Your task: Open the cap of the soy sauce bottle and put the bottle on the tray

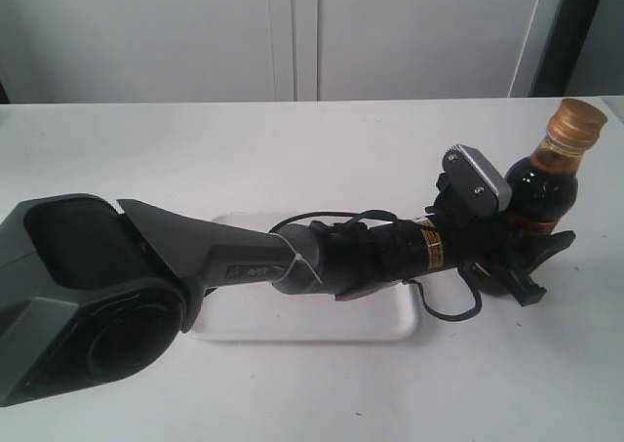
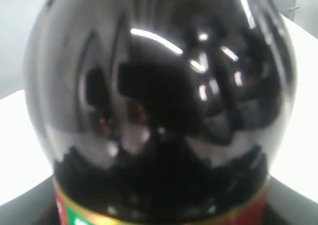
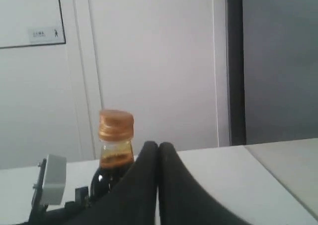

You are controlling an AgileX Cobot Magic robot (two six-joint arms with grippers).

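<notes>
The soy sauce bottle stands upright between the left gripper's fingers, which clasp its lower body. The right gripper's fingers are pressed together, empty.

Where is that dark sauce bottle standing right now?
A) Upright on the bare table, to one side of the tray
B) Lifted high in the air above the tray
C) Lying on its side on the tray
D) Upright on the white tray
A: the soy sauce bottle stands upright on the table, past the tray, with the left gripper around its base.
</notes>
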